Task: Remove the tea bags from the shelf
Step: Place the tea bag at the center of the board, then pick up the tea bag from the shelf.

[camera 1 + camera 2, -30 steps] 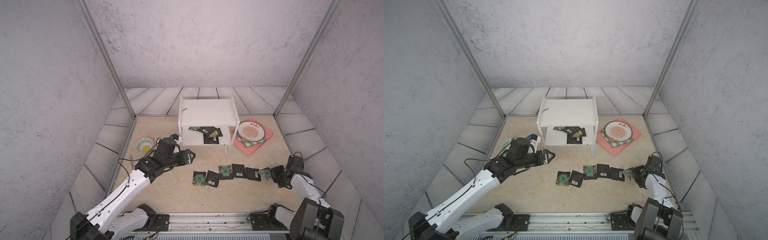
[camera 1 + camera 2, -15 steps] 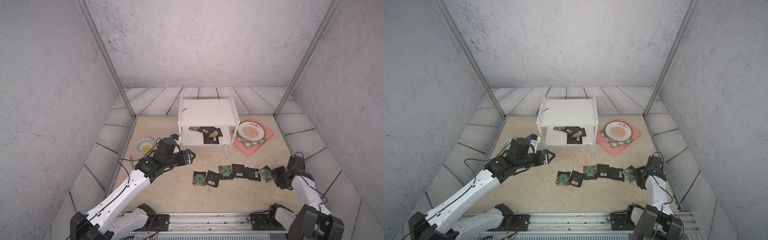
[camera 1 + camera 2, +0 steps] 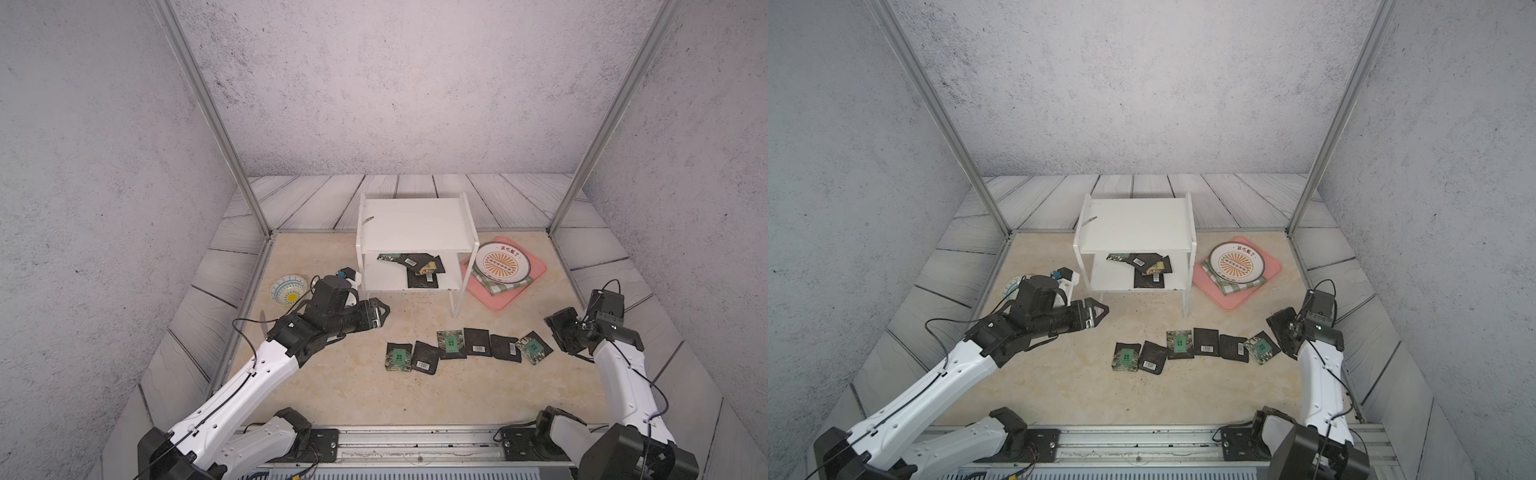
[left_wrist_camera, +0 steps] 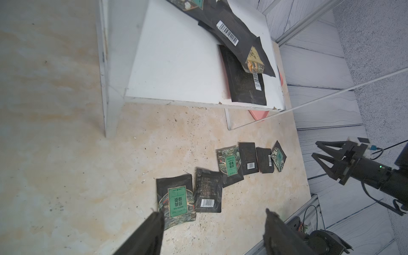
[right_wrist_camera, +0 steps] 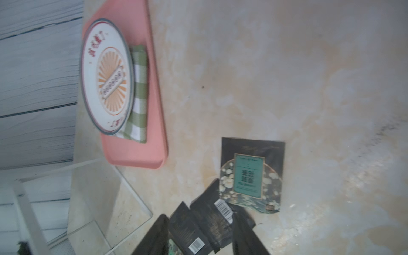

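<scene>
White two-tier shelf (image 3: 415,224) stands centre frame in both top views, top tier bare apart from a small scrap near its left edge. Lower tier holds a loose overlapping pile of tea bags (image 3: 419,266) toward its right side: barcode faces up, one yellow-labelled, one lying flat at the front edge (image 4: 247,86).

Six more tea bags lie in a row on the worktop (image 3: 332,386), lower centre, in front of the shelf: green label (image 3: 400,357), black barcode (image 3: 424,358), green label (image 3: 451,343), black barcode (image 3: 478,341), black (image 3: 505,348), green label tilted (image 3: 534,347).

Left gripper (image 3: 380,316) left of centre, high over the worktop, near the shelf's front left leg, pointing right. Fingers (image 4: 154,231) wide apart, nothing between them.

Right gripper (image 3: 561,332) at right of frame, just beside the tilted green bag at the row's right end, apart from it. Fingers (image 5: 245,238) parted, empty; bags seen past them on the worktop.

Pink tray (image 3: 536,276) right of the shelf carries a green checked cloth (image 3: 498,286) with a round plate (image 3: 503,262) on top. Small patterned bowl (image 3: 289,289) at left, behind the left arm.
</scene>
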You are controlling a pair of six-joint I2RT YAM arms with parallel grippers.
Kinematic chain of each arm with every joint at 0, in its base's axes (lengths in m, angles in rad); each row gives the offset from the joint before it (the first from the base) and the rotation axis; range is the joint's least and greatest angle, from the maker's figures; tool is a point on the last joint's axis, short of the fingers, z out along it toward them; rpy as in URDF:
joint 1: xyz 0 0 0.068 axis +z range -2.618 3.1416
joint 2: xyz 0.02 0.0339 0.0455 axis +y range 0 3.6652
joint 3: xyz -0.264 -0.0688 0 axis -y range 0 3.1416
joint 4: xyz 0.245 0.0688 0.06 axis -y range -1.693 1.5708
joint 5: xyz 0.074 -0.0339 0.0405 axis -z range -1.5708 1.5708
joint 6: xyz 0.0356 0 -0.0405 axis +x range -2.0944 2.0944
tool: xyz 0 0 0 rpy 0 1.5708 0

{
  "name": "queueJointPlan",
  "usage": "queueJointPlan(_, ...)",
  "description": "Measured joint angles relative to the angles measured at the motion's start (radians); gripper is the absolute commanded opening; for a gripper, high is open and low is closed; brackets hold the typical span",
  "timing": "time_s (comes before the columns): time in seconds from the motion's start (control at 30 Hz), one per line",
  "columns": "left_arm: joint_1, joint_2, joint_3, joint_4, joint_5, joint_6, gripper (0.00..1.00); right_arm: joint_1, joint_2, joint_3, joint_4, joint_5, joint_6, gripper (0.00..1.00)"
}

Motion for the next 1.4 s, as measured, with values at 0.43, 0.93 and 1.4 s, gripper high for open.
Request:
queueJointPlan(0.43, -0.054, 0.066, 0.042, -0.036, -0.089, -0.019, 0.78, 0.326, 0.047, 0.200, 0.084, -0.158, -0.095, 0.54)
queueJointPlan(0.93, -0.028, 0.059, 0.038, -0.029, -0.107, -0.047, 0.80, 0.864, 0.042, 0.256, 0.051, -0.045, -0.514, 0.68)
queueJointPlan(1.4, 0.095, -0.016, -0.031, -0.047, -0.006, -0.061, 0.80, 1.097, 0.156, 0.177, 0.314, 0.145, -0.967, 0.69)
